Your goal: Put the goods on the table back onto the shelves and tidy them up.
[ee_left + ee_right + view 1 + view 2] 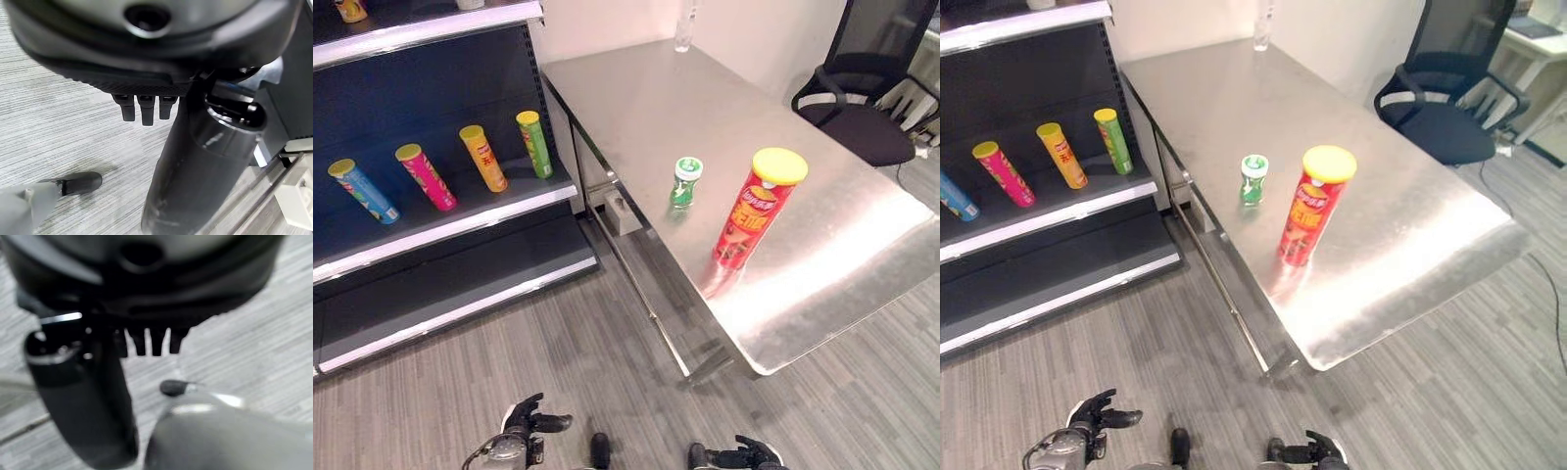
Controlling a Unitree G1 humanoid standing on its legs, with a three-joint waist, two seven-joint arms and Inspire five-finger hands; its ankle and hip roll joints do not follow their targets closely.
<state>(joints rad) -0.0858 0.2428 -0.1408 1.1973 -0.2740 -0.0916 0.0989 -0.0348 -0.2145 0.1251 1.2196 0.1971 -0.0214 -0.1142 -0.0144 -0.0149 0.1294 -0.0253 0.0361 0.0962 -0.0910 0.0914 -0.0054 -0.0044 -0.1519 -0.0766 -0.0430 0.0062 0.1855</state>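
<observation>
A red chip can with a yellow lid [756,206] stands upright on the steel table [636,98], close to its near edge. Just left of the can stands a small green bottle with a white cap [684,183]. On the middle board of the dark shelf [460,217] stand several chip cans: blue [362,190], pink [426,177], orange [482,157] and green [534,143]. My left hand [530,421] hangs low over the floor, open and holding nothing, its fingers [142,107] straight. My right hand [744,455] is also low and open, well short of the table.
A clear bottle [684,29] stands at the table's far end. A black office chair [857,108] sits to the right of the table. The lower shelf board [450,284] is bare, and a small item [350,10] sits on the top shelf. Grey plank floor lies between me and the shelf.
</observation>
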